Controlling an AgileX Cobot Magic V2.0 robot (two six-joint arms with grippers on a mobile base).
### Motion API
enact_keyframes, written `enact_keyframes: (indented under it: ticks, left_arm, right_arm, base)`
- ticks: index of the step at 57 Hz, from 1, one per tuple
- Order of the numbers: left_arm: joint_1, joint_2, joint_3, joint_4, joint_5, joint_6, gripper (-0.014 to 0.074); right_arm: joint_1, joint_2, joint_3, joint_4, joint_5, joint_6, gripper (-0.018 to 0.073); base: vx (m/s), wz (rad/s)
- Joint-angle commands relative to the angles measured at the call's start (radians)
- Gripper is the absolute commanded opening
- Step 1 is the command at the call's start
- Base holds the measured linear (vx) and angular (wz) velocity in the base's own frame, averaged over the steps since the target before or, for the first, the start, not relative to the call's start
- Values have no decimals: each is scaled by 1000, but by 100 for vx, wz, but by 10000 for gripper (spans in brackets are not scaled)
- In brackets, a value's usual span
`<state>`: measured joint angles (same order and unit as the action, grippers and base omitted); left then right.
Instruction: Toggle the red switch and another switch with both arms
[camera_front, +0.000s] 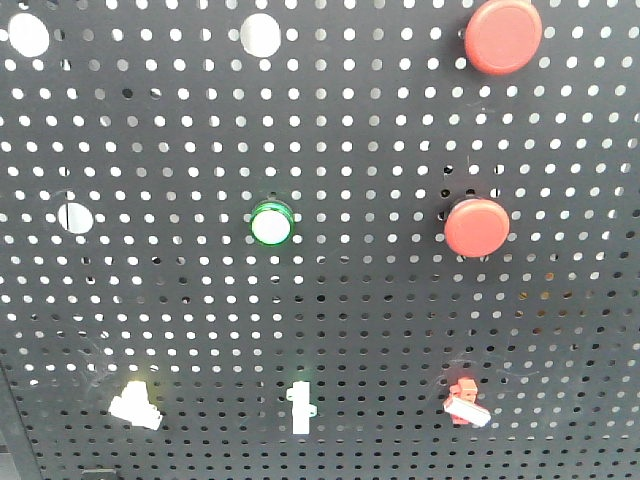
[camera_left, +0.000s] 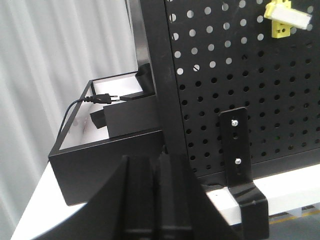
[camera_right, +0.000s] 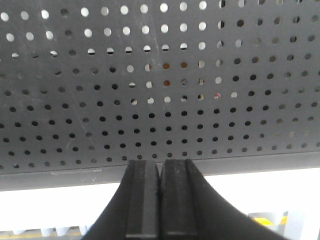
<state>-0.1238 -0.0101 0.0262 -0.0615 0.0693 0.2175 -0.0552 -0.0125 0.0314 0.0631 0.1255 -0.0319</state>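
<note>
Red switch, small red toggle with white tip (camera_front: 465, 402), sits low right on the black pegboard (camera_front: 352, 135). The pale yellow toggle switch (camera_left: 286, 19) is up-right of the left claw (camera_left: 156, 167). Both claws are pinched shut, and the right claw (camera_right: 160, 167) is probably below its switch.

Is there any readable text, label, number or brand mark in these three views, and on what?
None: the pegboard, red switch, pale yellow switch, green-ringed button and black box show no writing.
</note>
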Motion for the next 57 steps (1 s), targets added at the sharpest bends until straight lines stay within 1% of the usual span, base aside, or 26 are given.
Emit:
enact_keyframes:
  ticks: [1,5,9,14,18,23,28,35,38,45,49,53,57]
  left_arm:
    - [2,-18,18,-3,-100,-7,3]
    - [2,-18,11,-3,-160,-8,3]
    - [2,-18,10,-5,-242,-17,3]
    - [2,-18,-9,-12,-305,-27,3]
    - [2,-17,-70,-12,-266,-41,3]
    - [2,7,-171,-11,-149,-39,3]
    - [1,104,-302,-11,-40,-39,3]
    - [1,270,-436,-12,59,-39,3]
    - [1,334,-480,-12,69,-39,3]
    - [1,439,-528,-12,41,-39,3]
    - [1,472,-527,-12,-13,-39,3]
    - [1,486,-527,-14,-15,-50,3]
    - [1,496,-527,-15,-21,-81,3]
  right_arm:
    - [-6,-10,5,-7,-150,-8,-6]
    - [-6,-10,5,-7,-244,-8,-6]
    - [-6,-10,0,-7,-308,-8,-6]
    - [-6,-10,-45,-7,-316,-8,-6]
    - [-6,-9,-116,-7,-275,-8,-6]
    - [-6,21,-251,-20,-200,-9,-6]
    - [-6,91,-404,-20,-86,-11,-6]
    - [-6,231,-566,-20,64,-42,-6]
    - [-6,282,-607,-18,91,-49,-6]
    - [-6,365,-641,-15,63,-47,-6]
    - [-6,382,-639,-13,62,-47,-6]
    - [-6,391,-639,-13,45,-47,-6]
    - [1,396,-639,-13,37,-50,-6]
  base:
    - [0,0]
    - [0,0]
    - [0,0]
    - [0,0]
    - [0,0]
    - [0,0]
    - [0,0]
    - [0,0]
    - [0,1]
    - [0,0]
    - [0,0]
    - [0,0]
    - [0,0]
